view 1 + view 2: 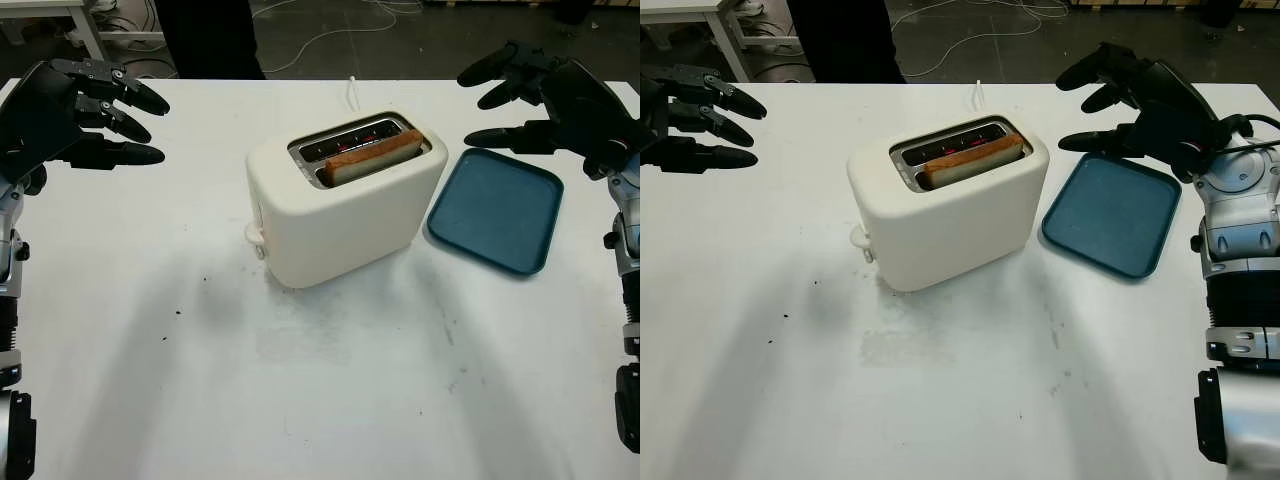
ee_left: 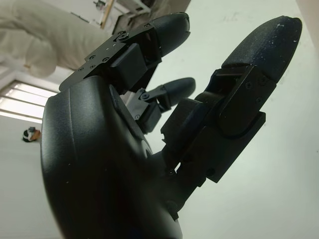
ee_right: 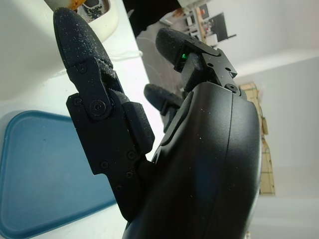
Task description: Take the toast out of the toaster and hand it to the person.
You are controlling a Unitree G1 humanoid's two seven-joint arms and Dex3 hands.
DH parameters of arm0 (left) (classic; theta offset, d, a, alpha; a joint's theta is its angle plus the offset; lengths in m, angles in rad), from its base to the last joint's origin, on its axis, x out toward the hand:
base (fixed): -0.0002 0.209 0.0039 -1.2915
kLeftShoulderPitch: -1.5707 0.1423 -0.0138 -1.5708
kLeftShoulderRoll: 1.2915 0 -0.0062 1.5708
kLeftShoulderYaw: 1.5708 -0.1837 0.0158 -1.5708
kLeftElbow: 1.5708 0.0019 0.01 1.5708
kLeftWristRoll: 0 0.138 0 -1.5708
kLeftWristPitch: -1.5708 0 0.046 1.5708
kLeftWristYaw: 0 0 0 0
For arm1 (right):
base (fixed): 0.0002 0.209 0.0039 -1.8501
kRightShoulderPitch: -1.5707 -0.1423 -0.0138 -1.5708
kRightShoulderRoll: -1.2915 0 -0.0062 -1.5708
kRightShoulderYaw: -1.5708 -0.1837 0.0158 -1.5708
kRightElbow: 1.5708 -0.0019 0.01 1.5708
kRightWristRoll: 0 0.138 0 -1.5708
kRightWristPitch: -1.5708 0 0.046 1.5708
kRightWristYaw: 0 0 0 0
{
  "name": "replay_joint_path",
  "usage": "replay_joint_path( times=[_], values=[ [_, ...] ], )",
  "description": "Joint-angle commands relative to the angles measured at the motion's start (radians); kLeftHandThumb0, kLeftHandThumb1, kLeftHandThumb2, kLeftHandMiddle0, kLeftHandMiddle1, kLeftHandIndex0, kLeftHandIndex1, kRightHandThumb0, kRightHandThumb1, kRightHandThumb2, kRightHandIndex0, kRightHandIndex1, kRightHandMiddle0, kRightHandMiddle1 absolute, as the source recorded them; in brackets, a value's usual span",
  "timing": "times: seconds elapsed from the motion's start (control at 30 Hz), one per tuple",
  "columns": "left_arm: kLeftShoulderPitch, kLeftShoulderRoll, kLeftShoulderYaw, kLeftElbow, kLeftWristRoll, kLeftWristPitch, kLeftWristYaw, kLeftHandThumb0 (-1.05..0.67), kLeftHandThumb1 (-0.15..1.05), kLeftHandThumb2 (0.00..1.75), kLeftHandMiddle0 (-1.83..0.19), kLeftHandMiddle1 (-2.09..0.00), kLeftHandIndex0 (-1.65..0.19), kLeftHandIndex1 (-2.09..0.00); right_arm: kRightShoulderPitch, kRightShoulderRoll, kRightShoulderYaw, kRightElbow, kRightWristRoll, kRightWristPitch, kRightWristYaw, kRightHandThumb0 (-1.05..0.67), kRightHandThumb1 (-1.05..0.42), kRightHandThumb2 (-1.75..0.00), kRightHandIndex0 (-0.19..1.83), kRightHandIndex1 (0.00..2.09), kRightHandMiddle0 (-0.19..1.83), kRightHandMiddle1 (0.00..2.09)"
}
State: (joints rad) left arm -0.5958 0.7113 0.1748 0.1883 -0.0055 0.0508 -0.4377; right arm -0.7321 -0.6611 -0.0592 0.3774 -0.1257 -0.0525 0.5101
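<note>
head views: toast (image 1: 372,156) sits in near slot of toaster (image 1: 340,215) mid counter (image 1: 200,380), long axis left-right. right hand (image 1: 550,100) nearer, empty, fingers uncurled; left hand (image 1: 70,110) likewise.
r wrist view: toaster beyond fingertip (image 3: 75,30), blue tray (image 3: 45,174) below.

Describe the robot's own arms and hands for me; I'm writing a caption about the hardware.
Both the left hand and the right hand are matte black, with a smooth rounded shell, three thick, jointed fingers with rounded tips, and visible screw heads. The forearms are silver-grey metal with black segments; a thin black cable runs by the right wrist.
</note>
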Motion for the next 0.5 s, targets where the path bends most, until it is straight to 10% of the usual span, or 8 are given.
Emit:
replay_joint_path(
  times=[0.0,0.47],
  values=[
    [0.003,-0.006,0.002,0.001,-0.009,-0.007,-0.004,-1.05,0.57,0.00,-0.78,-0.86,-0.84,-0.62,0.009,-0.006,-0.003,-0.001,0.012,-0.013,-0.002,-0.87,-0.81,0.00,0.11,1.23,0.24,0.93],
    [-0.002,-0.008,0.005,0.004,-0.008,-0.008,0.003,-1.05,0.58,0.00,-0.79,-0.86,-0.85,-0.63,0.013,-0.007,-0.006,0.000,0.028,-0.008,0.003,-0.88,-0.81,0.00,0.09,1.24,0.23,0.93]
  ],
)
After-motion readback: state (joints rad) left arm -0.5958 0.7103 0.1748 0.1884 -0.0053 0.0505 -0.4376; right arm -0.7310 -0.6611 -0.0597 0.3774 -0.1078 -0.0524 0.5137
